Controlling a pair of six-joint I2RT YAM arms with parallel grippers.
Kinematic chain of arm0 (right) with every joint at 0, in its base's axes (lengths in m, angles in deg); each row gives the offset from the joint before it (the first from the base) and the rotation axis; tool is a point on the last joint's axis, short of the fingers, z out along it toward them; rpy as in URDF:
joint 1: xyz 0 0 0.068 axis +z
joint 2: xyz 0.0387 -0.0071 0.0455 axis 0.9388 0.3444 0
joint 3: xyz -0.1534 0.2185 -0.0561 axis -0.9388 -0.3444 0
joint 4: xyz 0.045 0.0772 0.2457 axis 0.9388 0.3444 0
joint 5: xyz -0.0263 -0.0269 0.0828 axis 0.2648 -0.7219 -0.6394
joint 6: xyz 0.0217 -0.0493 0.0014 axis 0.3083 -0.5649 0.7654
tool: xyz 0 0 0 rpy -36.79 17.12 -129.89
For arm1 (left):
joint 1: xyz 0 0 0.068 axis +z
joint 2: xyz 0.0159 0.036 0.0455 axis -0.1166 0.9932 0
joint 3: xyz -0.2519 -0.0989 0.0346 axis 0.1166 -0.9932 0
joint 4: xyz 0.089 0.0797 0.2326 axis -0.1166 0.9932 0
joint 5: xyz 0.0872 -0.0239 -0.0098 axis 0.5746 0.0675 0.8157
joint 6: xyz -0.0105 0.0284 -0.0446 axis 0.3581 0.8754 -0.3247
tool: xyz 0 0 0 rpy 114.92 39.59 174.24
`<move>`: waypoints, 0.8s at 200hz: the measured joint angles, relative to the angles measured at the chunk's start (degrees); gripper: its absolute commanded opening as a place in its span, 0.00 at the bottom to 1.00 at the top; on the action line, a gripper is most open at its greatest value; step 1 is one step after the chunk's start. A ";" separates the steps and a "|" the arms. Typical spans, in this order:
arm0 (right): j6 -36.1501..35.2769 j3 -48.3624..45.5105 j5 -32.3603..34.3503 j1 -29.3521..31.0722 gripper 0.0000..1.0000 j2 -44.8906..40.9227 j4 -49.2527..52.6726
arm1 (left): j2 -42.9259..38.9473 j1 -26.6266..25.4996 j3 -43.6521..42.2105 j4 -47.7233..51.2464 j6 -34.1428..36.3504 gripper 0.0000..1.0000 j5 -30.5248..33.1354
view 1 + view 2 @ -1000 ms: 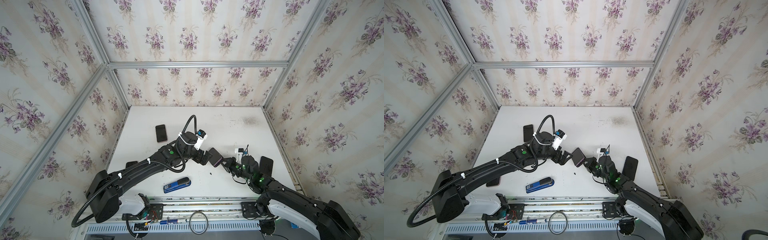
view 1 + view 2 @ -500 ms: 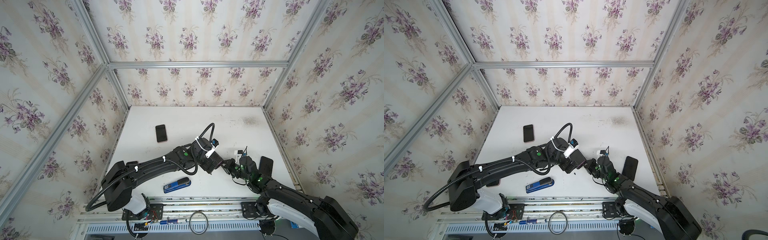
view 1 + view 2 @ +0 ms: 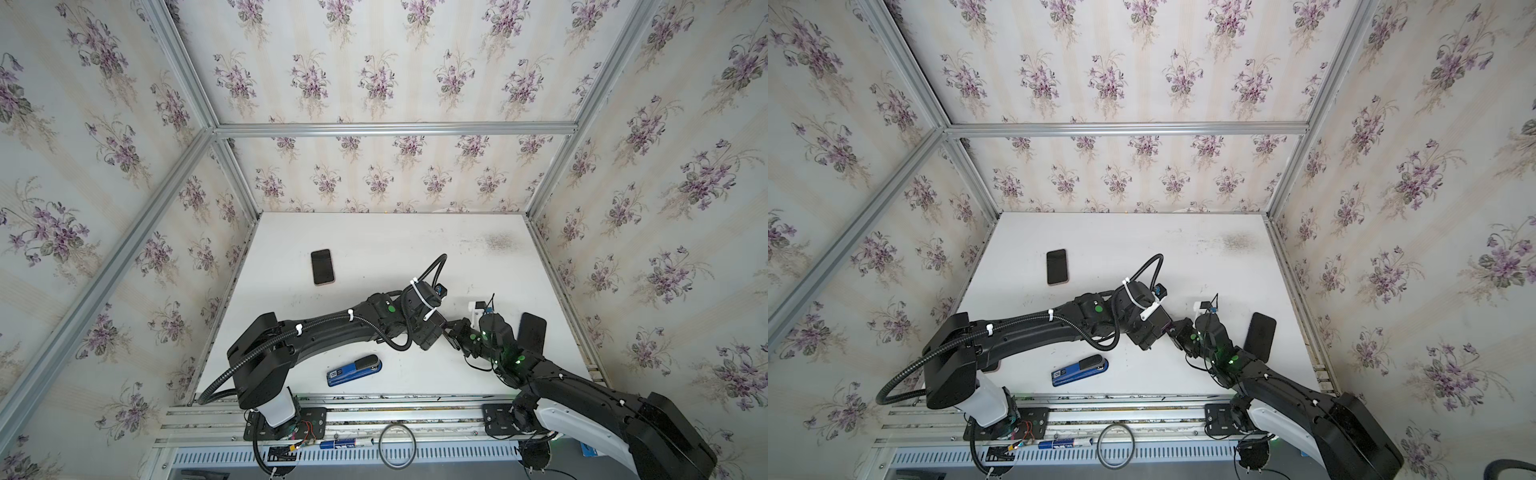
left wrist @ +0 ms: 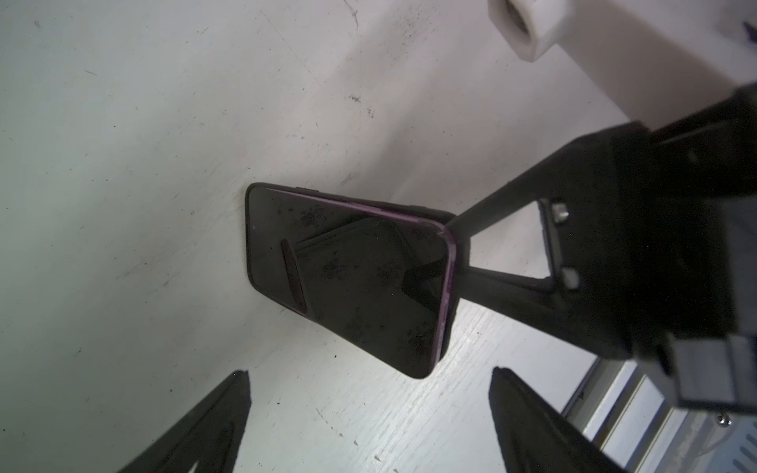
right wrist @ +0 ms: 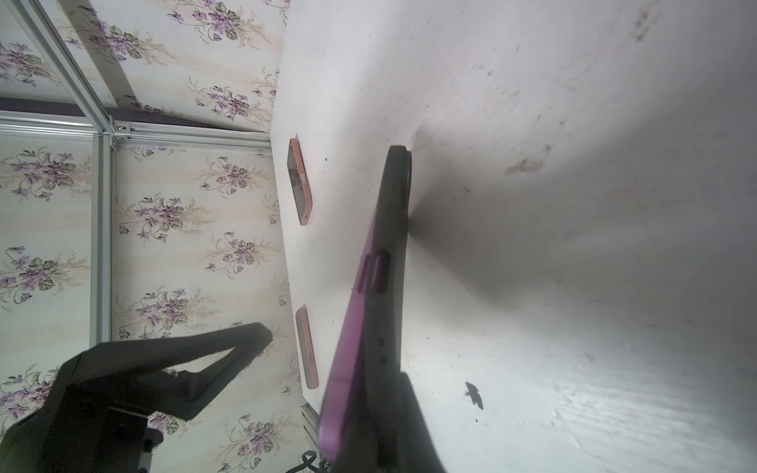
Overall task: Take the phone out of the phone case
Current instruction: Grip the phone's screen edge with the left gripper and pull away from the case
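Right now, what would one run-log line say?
right tool: shut on cased phone, one end lifted off table | left tool: open, nearby | case: partly off

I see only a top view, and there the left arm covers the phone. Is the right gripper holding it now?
Observer: Yes. In the left wrist view the right gripper is shut on the cased phone, near one corner.
Operator: And the left gripper?
Observer: The left gripper is open, its fingers apart, short of the phone.
Operator: Does the phone lie flat?
Observer: No. The right wrist view shows it tilted, only its far end on the table.
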 measured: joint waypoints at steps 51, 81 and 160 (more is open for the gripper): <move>0.42 -0.37 -0.13 0.00 0.00 -0.37 -0.11 | 2.03 -0.68 0.83 0.83 0.00 0.92 1.33; 0.44 -0.37 -0.17 0.00 0.00 -0.28 -0.24 | 3.15 -0.98 1.29 0.83 0.00 0.90 1.57; 0.90 -0.37 -0.59 -0.04 0.00 -0.42 -0.50 | 5.25 -1.31 2.99 0.68 -0.24 0.75 4.81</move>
